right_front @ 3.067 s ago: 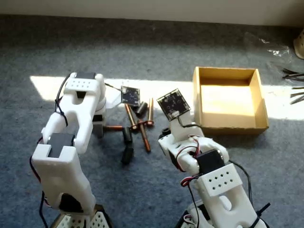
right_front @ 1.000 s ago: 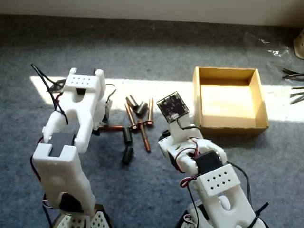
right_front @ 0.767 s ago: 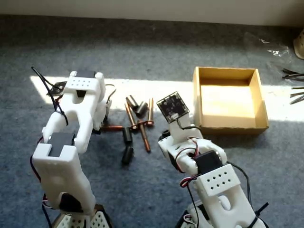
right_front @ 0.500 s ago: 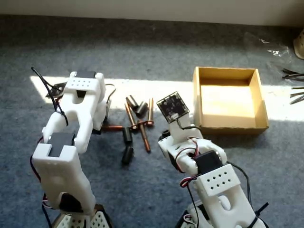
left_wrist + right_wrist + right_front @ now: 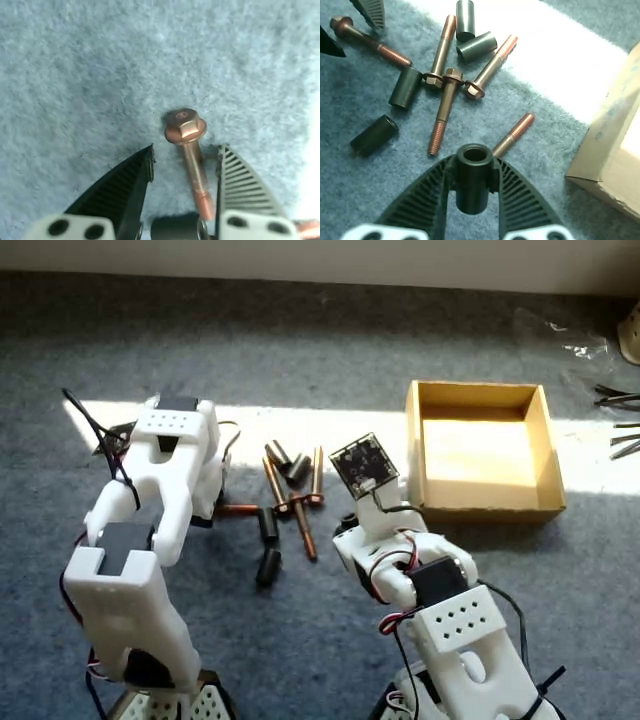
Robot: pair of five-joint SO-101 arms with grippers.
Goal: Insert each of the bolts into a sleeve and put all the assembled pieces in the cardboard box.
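My left gripper [image 5: 186, 148] is open and low over the carpet. A copper bolt [image 5: 190, 155] lies between its fingers, hex head pointing away from the wrist. In the high view this bolt [image 5: 238, 509] sticks out beside the left arm [image 5: 170, 450]. My right gripper [image 5: 471, 170] is shut on a dark sleeve [image 5: 471, 177], held upright with its bore showing. Another bolt [image 5: 513, 134] lies on the carpet just beyond it. Three more bolts [image 5: 445, 107] and several loose sleeves [image 5: 405, 87] lie between the arms. The cardboard box [image 5: 413, 455] stands to the right.
The carpet has a bright sunlit band [image 5: 340, 430] running across it behind the parts. Dark tools [image 5: 620, 435] lie at the far right edge, beyond the box. The right arm's camera board [image 5: 365, 465] hangs over the carpet next to the box's left wall.
Since 3.1 s ago the left wrist has turned and dropped over the leftmost bolt. In the last second it edged slightly left. The right arm has kept still with its sleeve.
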